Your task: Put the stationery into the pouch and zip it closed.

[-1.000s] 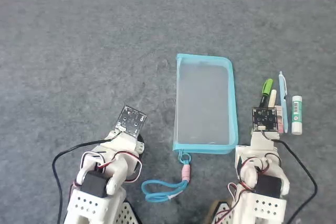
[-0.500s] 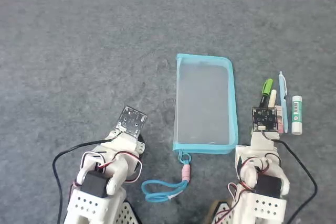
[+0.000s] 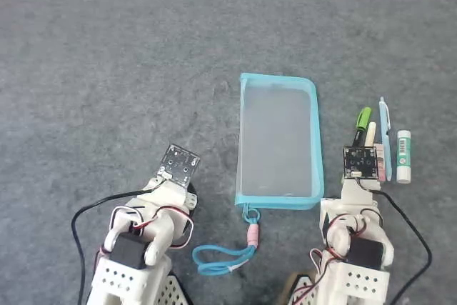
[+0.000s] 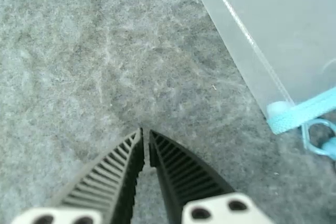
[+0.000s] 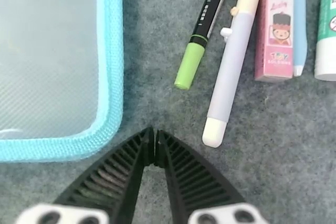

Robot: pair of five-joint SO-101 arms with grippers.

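Observation:
A clear pouch (image 3: pixel 278 141) with a turquoise border lies flat in the middle of the grey mat, its blue wrist strap (image 3: pixel 223 256) trailing toward the arms. To its right lie a green-capped pen (image 3: pixel 361 125), a lilac pen (image 3: pixel 370 133), a pink eraser (image 3: pixel 380 162), a blue pen (image 3: pixel 385 130) and a white glue stick (image 3: pixel 404 155). My right gripper (image 5: pixel 154 132) is shut and empty, just short of the pouch's corner (image 5: pixel 107 103), the green-capped pen (image 5: pixel 202 35) and the lilac pen (image 5: pixel 231 72). My left gripper (image 4: pixel 145 135) is shut and empty over bare mat, left of the pouch's near corner (image 4: pixel 283 116).
Grey felt mat (image 3: pixel 107 76) covers the table, with wide free room to the left and behind the pouch. The zipper ring (image 4: pixel 319 139) sits at the pouch's near left corner. Both arm bases stand at the front edge.

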